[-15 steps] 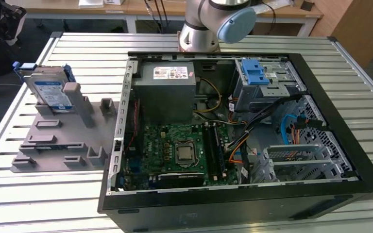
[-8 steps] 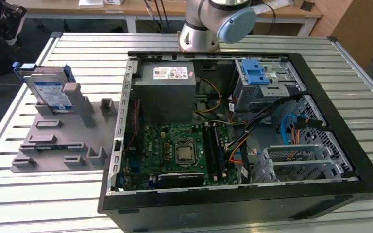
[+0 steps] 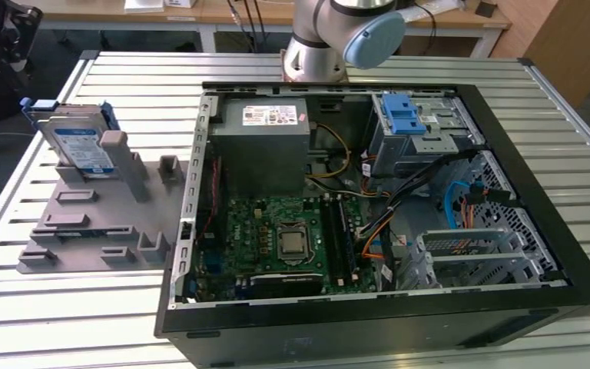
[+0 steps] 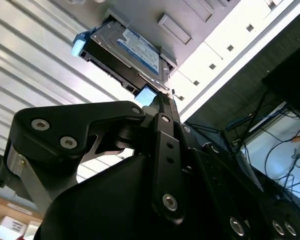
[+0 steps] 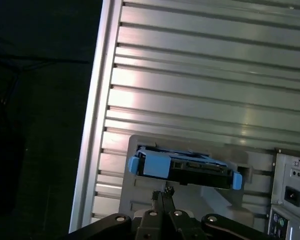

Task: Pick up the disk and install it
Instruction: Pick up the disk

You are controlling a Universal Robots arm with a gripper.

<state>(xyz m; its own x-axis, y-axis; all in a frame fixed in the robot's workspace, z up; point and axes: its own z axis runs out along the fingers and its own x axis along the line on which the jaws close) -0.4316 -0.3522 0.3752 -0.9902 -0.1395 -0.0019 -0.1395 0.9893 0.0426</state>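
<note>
Silver disk (image 3: 77, 144): 1, standing in grey holder (image 3: 82, 224) | gripper (image 5: 163, 193): 1, pinched closed, empty

The disk (image 3: 77, 146) is a flat, rectangular silver hard drive with a blue-and-white label on its broad face and blue plastic rails along its edges. In the exterior view it is in the upper left of the frame. It stands on edge, tilted back a little, in a slot of a grey holder (image 3: 80, 231) on the slatted surface (image 3: 120, 69). The first wrist view shows its connector edge between the blue rails (image 5: 185, 169), and the second shows its label (image 4: 135, 50).
</note>
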